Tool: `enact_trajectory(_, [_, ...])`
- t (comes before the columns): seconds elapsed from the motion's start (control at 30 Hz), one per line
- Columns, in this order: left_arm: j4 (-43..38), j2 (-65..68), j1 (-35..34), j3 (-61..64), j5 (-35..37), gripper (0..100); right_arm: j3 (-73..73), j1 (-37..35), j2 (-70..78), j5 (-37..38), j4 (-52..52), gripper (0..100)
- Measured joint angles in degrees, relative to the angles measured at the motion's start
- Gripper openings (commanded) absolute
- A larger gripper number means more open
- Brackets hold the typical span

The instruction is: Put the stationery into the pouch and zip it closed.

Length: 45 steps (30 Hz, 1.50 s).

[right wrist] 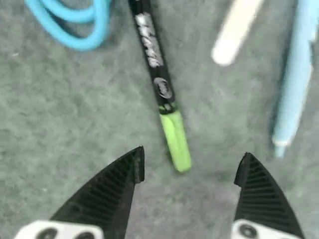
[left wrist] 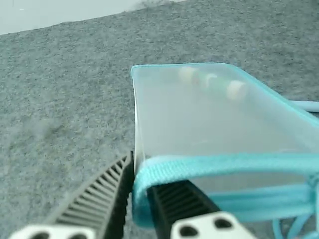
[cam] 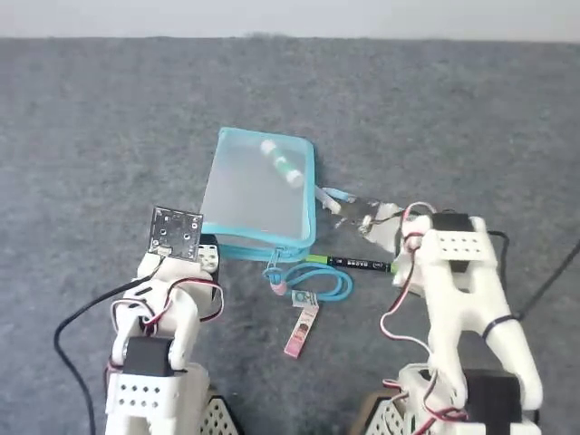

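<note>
The translucent pouch (cam: 258,195) with teal trim lies mid-table, a white and green stick (cam: 283,163) inside it. My left gripper (cam: 210,252) is shut on the pouch's near teal edge (left wrist: 199,164), which sits between its black fingers (left wrist: 112,191). A black pen (cam: 355,264) with a green end (right wrist: 174,142) lies right of the pouch. My right gripper (right wrist: 193,154) hangs open just above that green end. In the high view the right gripper (cam: 376,227) is beside a white pen (cam: 330,205) and a blue pen (cam: 336,193); both also appear beyond the fingers as the white pen (right wrist: 235,31) and the blue pen (right wrist: 294,84).
A blue cord loop (cam: 315,283) trails from the pouch's near corner, with a small teal tag (cam: 304,297) and a pink strip (cam: 300,332) on the grey carpet in front. Both arm bases stand along the near edge.
</note>
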Motion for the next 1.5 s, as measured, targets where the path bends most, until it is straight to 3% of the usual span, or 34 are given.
enact_trajectory(0.17, [0.0, 0.0, 0.0, 0.0, 0.0, 1, 0.44, -1.32, 0.44, 0.88, -3.69, 19.6])
enact_trajectory(0.47, [0.0, 0.0, 0.0, 0.0, -0.09, 1, 0.35, -1.23, 10.64, 1.05, -8.26, 20.0])
enact_trajectory(0.63, [0.0, 0.0, 0.0, 0.0, -0.09, 1, -1.05, -0.79, 11.96, 1.05, -8.26, 2.3])
enact_trajectory(0.7, [0.0, 0.0, 0.0, 0.0, -0.09, 1, -1.93, 0.44, 12.13, 0.79, -7.56, 1.7])
enact_trajectory(0.87, [0.0, 0.0, 0.0, 0.0, -0.09, 1, -4.13, 5.63, 12.31, -6.51, -3.87, 0.9])
enact_trajectory(1.03, [0.0, 0.0, 0.0, 0.0, -0.09, 1, -8.53, 10.11, 12.31, -8.09, 2.64, 0.8])
enact_trajectory(1.2, [0.0, 0.0, 0.0, 0.0, -0.09, 1, -12.92, 12.66, 7.21, -8.26, 15.56, 0.8])
enact_trajectory(1.5, [0.0, 0.0, 0.0, 0.0, 1.49, 1, -13.54, 11.43, -24.88, -11.6, 35.87, 0.7])
